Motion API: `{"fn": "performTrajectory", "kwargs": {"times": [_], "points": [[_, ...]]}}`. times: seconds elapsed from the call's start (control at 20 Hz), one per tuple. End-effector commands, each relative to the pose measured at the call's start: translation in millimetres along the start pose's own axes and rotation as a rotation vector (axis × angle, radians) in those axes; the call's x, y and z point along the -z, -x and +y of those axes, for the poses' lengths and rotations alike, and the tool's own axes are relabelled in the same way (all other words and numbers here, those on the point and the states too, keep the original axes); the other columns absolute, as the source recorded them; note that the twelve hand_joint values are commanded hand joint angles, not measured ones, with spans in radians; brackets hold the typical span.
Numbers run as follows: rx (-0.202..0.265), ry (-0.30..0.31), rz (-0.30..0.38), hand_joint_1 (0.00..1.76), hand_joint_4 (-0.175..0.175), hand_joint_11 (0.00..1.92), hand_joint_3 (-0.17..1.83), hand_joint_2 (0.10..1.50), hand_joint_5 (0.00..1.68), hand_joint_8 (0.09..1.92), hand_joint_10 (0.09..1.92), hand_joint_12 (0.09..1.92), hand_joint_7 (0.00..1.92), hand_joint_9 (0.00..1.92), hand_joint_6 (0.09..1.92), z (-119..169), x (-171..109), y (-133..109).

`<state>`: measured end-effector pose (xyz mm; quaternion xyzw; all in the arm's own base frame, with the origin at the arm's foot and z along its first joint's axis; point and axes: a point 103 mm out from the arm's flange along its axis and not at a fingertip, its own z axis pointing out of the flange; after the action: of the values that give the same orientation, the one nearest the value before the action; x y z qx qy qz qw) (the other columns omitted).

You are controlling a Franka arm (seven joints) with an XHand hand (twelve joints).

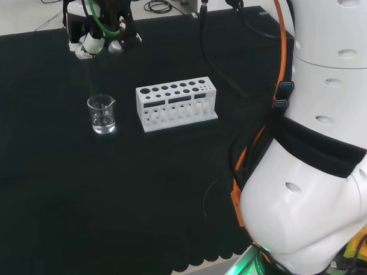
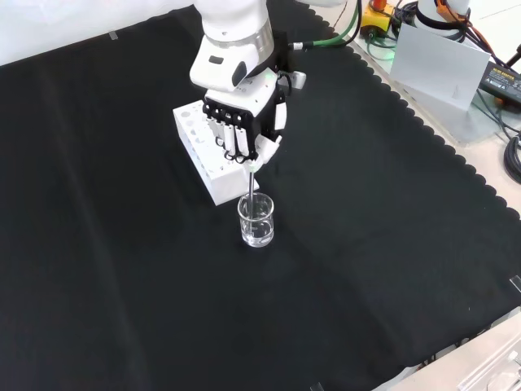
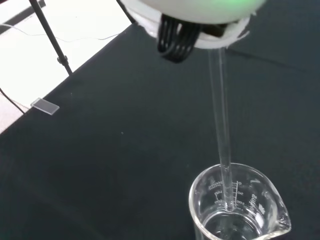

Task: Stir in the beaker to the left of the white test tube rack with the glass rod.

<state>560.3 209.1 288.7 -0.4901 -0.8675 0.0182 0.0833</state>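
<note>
A small clear glass beaker [image 1: 101, 115] [image 2: 256, 220] [image 3: 236, 207] stands on the black cloth, left of the white test tube rack [image 1: 175, 103] [image 2: 210, 155] in the head view. My hand [image 1: 96, 35] [image 2: 244, 122] hangs above the beaker, fingers curled round a thin glass rod [image 3: 220, 125] [image 2: 251, 183]. The rod hangs almost straight down, and its lower end dips deep inside the beaker, near the bottom. A little clear liquid appears to lie in the beaker's bottom.
The arm's white links [image 1: 328, 148] take up the right of the head view. Cables [image 1: 205, 35] run over the cloth behind the rack. In the front view, a grey box [image 2: 444, 61] and wires lie beyond the cloth's scalloped right edge.
</note>
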Motion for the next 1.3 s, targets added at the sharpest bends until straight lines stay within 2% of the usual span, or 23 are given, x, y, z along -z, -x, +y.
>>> {"fn": "performTrajectory", "kwargs": {"times": [0.05, 0.1, 0.15, 0.3, 0.35, 0.4, 0.5, 0.8, 0.9, 1.05, 1.1, 1.15, 1.2, 1.25, 1.3], "points": [[-0.174, 0.025, 0.000, 1.32, -0.175, 1.58, 0.61, 0.71, 1.39, 1.08, 0.90, 0.61, 1.19, 1.52, 0.14, -17.1, 5.0, 2.6], [-0.097, 0.023, -0.023, 1.32, -0.175, 1.58, 0.61, 0.71, 1.39, 1.08, 0.90, 0.61, 1.19, 1.52, 0.14, -25.9, 4.9, 1.3], [-0.063, 0.022, -0.020, 1.32, -0.175, 1.58, 0.61, 0.71, 1.39, 1.08, 0.90, 0.61, 1.19, 1.52, 0.14, -32.7, 3.2, 1.2], [-0.037, 0.030, -0.026, 1.32, -0.175, 1.58, 0.61, 0.71, 1.39, 1.08, 0.90, 0.61, 1.19, 1.52, 0.14, -49.5, 1.3, -4.5], [-0.033, 0.034, -0.027, 1.32, -0.175, 1.58, 0.61, 0.71, 1.39, 1.08, 0.90, 0.61, 1.19, 1.52, 0.14, -54.1, 0.9, -5.6], [-0.055, 0.014, -0.055, 1.32, -0.175, 1.58, 0.61, 0.71, 1.39, 1.08, 0.90, 0.61, 1.19, 1.52, 0.14, -60.1, 3.5, 18.8], [-0.039, 0.024, -0.027, 1.32, -0.175, 1.58, 0.61, 0.71, 1.39, 1.08, 0.90, 0.61, 1.19, 1.52, 0.14, -76.3, 12.5, 30.6], [-0.047, 0.008, -0.040, 1.32, -0.175, 1.58, 0.61, 0.71, 1.39, 1.08, 0.90, 0.61, 1.19, 1.52, 0.14, -67.2, 13.6, 36.7], [-0.060, -0.014, -0.065, 1.32, -0.175, 1.58, 0.61, 0.71, 1.39, 1.08, 0.90, 0.61, 1.19, 1.52, 0.14, -63.8, 13.2, 39.8], [-0.051, -0.014, -0.057, 1.32, -0.175, 1.58, 0.61, 0.71, 1.39, 1.08, 0.90, 0.61, 1.19, 1.52, 0.14, -57.3, 11.3, 32.3], [-0.043, 0.008, -0.040, 1.32, -0.175, 1.58, 0.61, 0.71, 1.39, 1.08, 0.90, 0.61, 1.19, 1.52, 0.14, -60.6, 7.9, 33.1], [0.075, 0.133, 0.067, 1.32, -0.175, 1.59, 0.61, 0.71, 1.39, 1.08, 0.90, 0.61, 1.19, 1.52, 0.13, -61.4, 6.4, 37.0], [0.091, 0.130, 0.064, 1.32, -0.175, 1.59, 0.61, 0.71, 1.39, 1.08, 0.90, 0.61, 1.19, 1.52, 0.13, -66.2, 5.8, 40.8], [0.073, 0.117, 0.031, 1.32, -0.175, 1.59, 0.61, 0.71, 1.39, 1.08, 0.90, 0.61, 1.19, 1.52, 0.13, -71.1, 6.9, 40.8], [-0.003, 0.041, -0.039, 1.32, -0.175, 1.59, 0.61, 0.71, 1.39, 1.08, 0.90, 0.61, 1.19, 1.52, 0.13, -70.1, 9.8, 33.2]]}}
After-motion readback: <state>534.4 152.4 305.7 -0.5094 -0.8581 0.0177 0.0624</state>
